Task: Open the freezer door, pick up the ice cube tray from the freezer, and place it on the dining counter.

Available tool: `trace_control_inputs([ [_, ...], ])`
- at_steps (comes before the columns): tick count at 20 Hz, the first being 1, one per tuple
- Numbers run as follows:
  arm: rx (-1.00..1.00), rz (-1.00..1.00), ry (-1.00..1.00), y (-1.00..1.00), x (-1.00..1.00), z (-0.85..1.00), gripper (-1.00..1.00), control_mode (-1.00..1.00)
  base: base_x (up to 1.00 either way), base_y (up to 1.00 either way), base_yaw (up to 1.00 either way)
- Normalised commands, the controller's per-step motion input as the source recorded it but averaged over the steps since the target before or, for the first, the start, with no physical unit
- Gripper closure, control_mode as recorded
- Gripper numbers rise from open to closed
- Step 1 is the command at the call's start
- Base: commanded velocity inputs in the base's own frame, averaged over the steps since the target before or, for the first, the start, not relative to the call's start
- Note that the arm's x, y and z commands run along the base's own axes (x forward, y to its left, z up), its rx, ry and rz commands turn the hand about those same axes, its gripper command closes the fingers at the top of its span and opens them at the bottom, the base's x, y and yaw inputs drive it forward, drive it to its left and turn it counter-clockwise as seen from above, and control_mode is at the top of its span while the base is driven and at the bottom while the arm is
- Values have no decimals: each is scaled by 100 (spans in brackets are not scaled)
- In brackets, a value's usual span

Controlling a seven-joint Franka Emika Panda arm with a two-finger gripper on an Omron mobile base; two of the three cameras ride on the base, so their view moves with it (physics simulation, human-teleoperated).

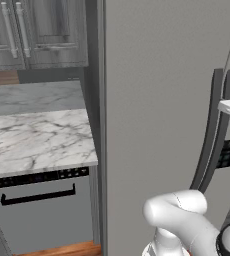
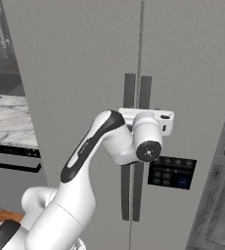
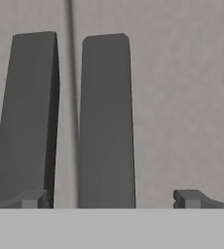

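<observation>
The claw (image 3: pixel 111 198) stands wide open, its dark tips straddling one long dark bar handle (image 3: pixel 106 121) of the tall matte grey freezer door (image 2: pixel 80 73); likely lined up to grip and pull; door shut, tray presumably inside.

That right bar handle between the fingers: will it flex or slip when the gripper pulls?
Probably stiff: the right bar handle looks like a thick, solid dark bar. It may slip a little, since its face appears smooth and matte. The freezer door is tall and broad, so expect a heavy, slow swing against the open gripper.
</observation>
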Motion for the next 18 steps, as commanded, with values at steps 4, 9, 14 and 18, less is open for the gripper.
trace_control_inputs([
  [4, 0, 0, 0, 0, 21, -2, -100, -100, 0, 0, 0],
  [9, 0, 0, -1, -4, 17, 0, -100, -100, 0, 0, 0],
  [14, 0, 0, -2, -7, 17, -1, -100, -100, 0, 0, 0],
  [18, 0, 0, -3, -13, 15, -4, -100, -100, 0, 0, 0],
])
